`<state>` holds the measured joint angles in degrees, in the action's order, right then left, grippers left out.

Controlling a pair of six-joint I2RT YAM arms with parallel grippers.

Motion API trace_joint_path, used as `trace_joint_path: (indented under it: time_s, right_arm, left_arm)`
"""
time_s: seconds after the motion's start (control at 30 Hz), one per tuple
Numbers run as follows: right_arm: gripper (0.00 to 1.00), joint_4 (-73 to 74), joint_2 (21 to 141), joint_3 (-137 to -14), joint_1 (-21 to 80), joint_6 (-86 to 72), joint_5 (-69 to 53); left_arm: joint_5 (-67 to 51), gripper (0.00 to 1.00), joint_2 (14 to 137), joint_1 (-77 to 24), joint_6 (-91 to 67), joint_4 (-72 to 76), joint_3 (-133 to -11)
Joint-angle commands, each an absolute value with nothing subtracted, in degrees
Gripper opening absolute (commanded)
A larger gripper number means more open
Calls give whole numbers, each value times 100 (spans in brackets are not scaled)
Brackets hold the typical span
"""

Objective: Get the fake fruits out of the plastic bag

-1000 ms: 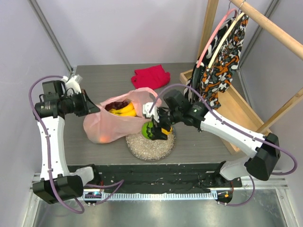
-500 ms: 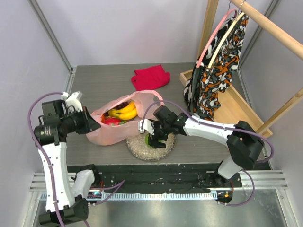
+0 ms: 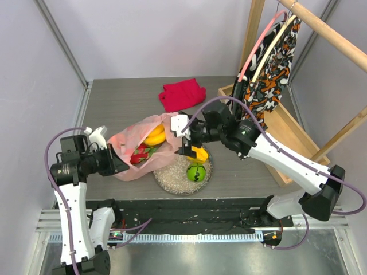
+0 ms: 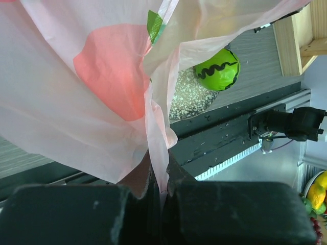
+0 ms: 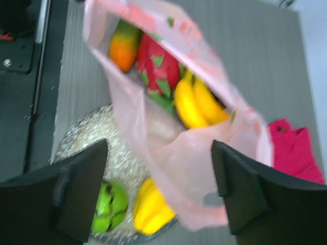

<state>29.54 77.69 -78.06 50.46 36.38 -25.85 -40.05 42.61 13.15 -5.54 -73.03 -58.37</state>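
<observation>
Clamps plastic bag (image 3: 131,167) edge with left gripper (image 3: 116,164); holds right gripper (image 3: 189,143) splayed, empty, above mouth.
Overlaps plate (image 3: 166,182) rim mid-frame; veils reddish fruit (image 4: 110,76) behind film.

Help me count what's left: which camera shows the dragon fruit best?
Right wrist: it looks into the open plastic bag, the dragon fruit plain between mango and bananas, though blurred. Top external shows a small red patch of it. Left wrist shows only a reddish blotch through the bag.

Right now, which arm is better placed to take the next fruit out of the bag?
Right. The right gripper is open above the plastic bag's mouth, with bananas showing inside; the left gripper is shut on that bag.
</observation>
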Motion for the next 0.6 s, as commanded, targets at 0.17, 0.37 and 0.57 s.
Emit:
trace_joint_path:
  time_s: [0.17,0.37,0.57]
  right_arm:
    - [55,2101,9930,-8700,5379,3771,-1935]
    - [43,1899,10669,-9123,5467,4069,-1319]
    - [59,1197,10696,-8589,5546,4447,-809]
  left_arm:
    - [-4641,0,3824,1292,-308,-7506,-5959]
    - [-4623,0,3788,1301,-316,-7523,-5985]
    - [-4649,0,3771,1301,-299,-7532,-5994]
